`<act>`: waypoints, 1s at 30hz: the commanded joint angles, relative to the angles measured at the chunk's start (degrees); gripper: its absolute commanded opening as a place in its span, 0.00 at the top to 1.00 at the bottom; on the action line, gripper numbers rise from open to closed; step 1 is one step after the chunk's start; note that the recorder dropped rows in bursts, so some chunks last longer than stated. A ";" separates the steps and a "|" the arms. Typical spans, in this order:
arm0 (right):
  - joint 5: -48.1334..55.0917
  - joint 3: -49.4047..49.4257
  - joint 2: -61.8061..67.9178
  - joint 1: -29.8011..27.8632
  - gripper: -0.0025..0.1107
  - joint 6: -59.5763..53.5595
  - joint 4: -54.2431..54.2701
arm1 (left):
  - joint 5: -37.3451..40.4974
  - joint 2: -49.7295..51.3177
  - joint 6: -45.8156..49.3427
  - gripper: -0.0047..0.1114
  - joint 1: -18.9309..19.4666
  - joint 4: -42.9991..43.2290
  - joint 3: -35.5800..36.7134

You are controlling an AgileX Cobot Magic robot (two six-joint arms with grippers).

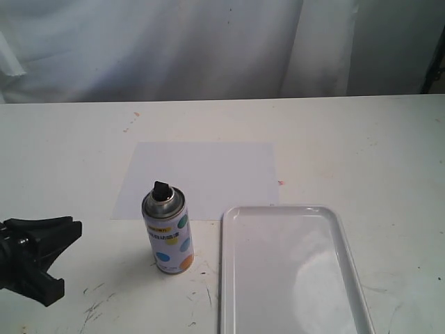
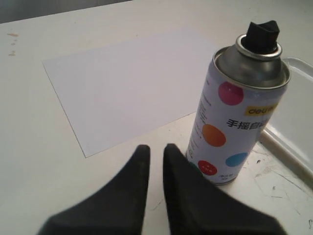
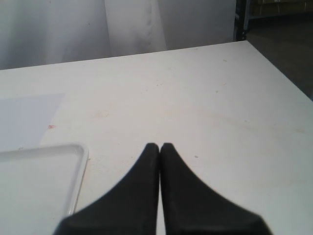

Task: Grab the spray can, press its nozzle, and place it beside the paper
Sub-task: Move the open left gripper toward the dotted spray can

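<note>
Backdrop: white cloth (image 1: pixel 174 49) hangs behind the table, past the far edge of the paper.
Table: a white top (image 1: pixel 361 139) carries everything, with bare surface on every side of the paper.
Tray: a glossy white tray with a raised rim (image 1: pixel 224 278) lies flat, its far corner right at the paper's near right corner in the exterior view. Whether the two touch cannot be told.
Paper: a plain white sheet (image 1: pixel 208 174) lies flat on the table.
Left gripper: the black left gripper (image 2: pixel 155 148) sits low over bare table, off the paper's near left corner in the exterior view. It points toward the paper's near edge. Its two fingers stand a narrow gap apart with nothing between them. It is clear of both the paper and the can.
Right gripper: the black right gripper (image 3: pixel 160 146) is over bare table beyond the paper's tray-side edge, well apart from the sheet. Its fingers are pressed together on nothing.
Spray can: the spray can (image 1: pixel 169 240) stands upright with its base on bare table, just beside the paper's near edge. It is between the left gripper and the tray, and nothing holds it.
Nozzle: the black nozzle (image 1: pixel 161 188) sits on the can's silver top.
Scuffs: dark scratches (image 1: pixel 94 306) mark the table nearer the camera than the paper's near edge.
Red speck: a small red mark (image 1: pixel 281 183) lies just off the paper's right edge.
</note>
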 commanded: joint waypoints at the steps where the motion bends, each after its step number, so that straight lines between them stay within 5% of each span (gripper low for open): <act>1: -0.44 0.23 -0.35 -0.05 0.98 -0.27 -0.62 | -2.56 -0.03 -0.83 0.61 -0.26 -2.15 0.15; 5: -0.44 0.23 -0.35 -0.05 0.98 -0.27 -0.62 | -3.47 -0.03 -5.29 0.26 -0.26 -4.48 0.15; 7: -0.44 0.23 -0.35 -0.05 0.98 -0.27 -0.62 | -3.30 -0.03 -5.60 0.21 -0.26 -4.59 0.15; 23: -0.44 0.23 -0.35 -0.05 0.98 -0.27 -0.62 | -5.32 5.30 5.22 0.22 -0.26 -1.27 -0.68; 30: -0.44 0.23 -0.35 -0.05 0.98 -0.27 -0.62 | -20.24 22.33 5.73 0.22 -0.26 6.90 -4.89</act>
